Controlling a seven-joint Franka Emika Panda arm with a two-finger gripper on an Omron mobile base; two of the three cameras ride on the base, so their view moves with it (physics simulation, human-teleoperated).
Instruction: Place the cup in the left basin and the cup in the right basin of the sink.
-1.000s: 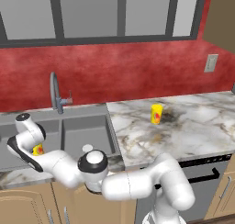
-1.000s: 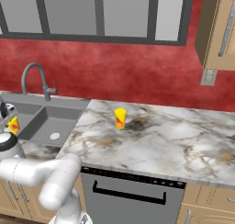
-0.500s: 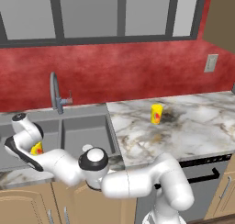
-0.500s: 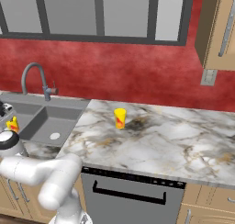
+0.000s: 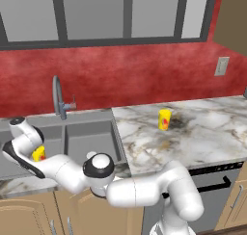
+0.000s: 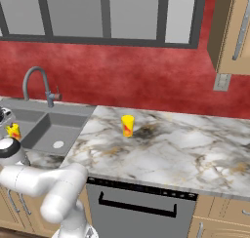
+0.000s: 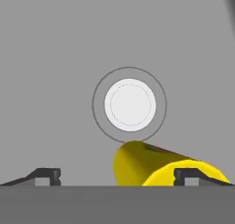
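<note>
Gripper: As our fingers stand spread wide over the drain, we judge the gripper released, holding nothing.
First cup: the yellow cup lies tilted just beside the drain, down in the left basin, one fingertip in front of it.
Second cup: the other yellow cup stands upright on the marble counter, well right of the drain.
Handling: we judge it light, stiff and smooth; take it around the mid-wall.

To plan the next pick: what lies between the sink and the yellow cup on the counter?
Bare marble counter lies between the sink and the cup, in both base views.
</note>
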